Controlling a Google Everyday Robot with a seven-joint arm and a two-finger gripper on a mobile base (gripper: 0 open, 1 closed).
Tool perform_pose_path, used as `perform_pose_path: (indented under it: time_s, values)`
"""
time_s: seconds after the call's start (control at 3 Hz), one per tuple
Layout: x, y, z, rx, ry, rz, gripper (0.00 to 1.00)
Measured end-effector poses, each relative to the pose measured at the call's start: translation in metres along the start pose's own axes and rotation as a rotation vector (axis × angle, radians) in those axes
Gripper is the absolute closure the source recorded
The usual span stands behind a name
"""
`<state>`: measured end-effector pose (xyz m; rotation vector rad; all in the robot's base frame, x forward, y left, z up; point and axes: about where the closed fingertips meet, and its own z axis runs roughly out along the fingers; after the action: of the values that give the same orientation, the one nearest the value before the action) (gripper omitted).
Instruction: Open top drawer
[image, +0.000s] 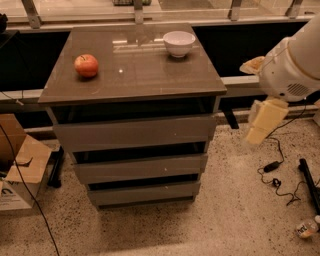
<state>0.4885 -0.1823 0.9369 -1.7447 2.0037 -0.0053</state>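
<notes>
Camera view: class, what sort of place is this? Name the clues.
Probably a robot test lab: a drawer unit on speckled floor, loose cables, a cardboard box; the gripper hangs right of the top drawer.

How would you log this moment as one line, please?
gripper: right of cabinet, not touching | top drawer: shut, not yet opened | on cabinet: apple, bowl

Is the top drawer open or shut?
Shut: the top drawer shows only its front, no interior; the claw hangs apart, right of it.
</notes>
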Motion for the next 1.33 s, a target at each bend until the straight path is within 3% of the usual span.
perform_pose_path:
  time_s: [0.33,0.67,1.0,1.33]
  values:
    - [-0.011,-0.015,0.035,-0.007,-0.071,0.003,0.00]
    - [-0.012,-0.015,0.042,-0.009,-0.077,0.013,0.00]
    - [-0.015,-0.008,0.066,-0.024,-0.097,0.060,0.00]
    - [-0.015,-0.010,0.116,-0.042,-0.152,0.110,0.00]
